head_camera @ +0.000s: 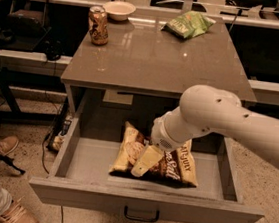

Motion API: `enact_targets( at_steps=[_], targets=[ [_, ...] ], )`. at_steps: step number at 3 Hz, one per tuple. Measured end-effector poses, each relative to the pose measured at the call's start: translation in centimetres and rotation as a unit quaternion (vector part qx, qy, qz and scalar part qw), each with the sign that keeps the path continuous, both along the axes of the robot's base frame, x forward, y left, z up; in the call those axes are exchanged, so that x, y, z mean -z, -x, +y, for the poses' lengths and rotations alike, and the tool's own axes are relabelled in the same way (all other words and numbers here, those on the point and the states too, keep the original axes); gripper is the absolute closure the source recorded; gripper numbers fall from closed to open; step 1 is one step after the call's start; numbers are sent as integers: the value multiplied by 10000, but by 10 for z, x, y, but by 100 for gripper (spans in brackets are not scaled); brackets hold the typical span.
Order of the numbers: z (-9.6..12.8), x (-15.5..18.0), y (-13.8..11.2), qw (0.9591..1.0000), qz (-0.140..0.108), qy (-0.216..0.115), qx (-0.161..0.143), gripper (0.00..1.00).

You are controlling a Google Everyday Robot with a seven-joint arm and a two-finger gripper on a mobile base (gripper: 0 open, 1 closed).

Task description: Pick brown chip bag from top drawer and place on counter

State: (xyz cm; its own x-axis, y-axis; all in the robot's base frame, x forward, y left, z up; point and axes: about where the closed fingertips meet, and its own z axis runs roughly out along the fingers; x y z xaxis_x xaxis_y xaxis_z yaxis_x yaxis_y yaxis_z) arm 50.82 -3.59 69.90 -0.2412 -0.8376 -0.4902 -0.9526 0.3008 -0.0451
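- end effector point(144, 163): down inside the open top drawer point(144, 202), right over the middle of the brown chip bag point(175, 169), at or just above its surface. Can't tell if it's spread or closed, or whether it has any of the bag.
- brown chip bag: lies flat on the drawer floor, roughly centred and nearer the front panel than the back. It sits below the worktop's front edge and is not lifted.
- arm point(214, 117): white, comes in from the right and crosses in front of the worktop's front-right corner, wrist angled down into the drawer.
- top drawer: pulled fully out, dark handle point(140, 217) on the front panel, nothing else visible inside.
- worktop point(155, 60): soda can point(98, 25) near the back-left corner, bowl point(119, 9) at the back edge beside it, green chip bag point(187, 24) toward the back-right corner. Front half is bare.
- Step, as I read it: the grasp on the bag. Pick not done, place not started.
- Next move calls for: a firm pinch on the crinkly film, then a straight lift that clears the drawer walls and the worktop's front edge. After that, set down on the bare front half, away from can and bowl.
- Risk: the film may slip out or the bag may snag under the front edge.
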Motion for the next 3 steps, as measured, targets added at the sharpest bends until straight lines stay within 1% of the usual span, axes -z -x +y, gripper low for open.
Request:
enact_targets(
  at_steps=[1,2,3],
  targets=[
    [15,48,-9,9997,133,94,190,3],
    [22,77,-11,9990,322,10,323,25],
    [15,75,-25,9977,187,-236,602,57]
  ],
)
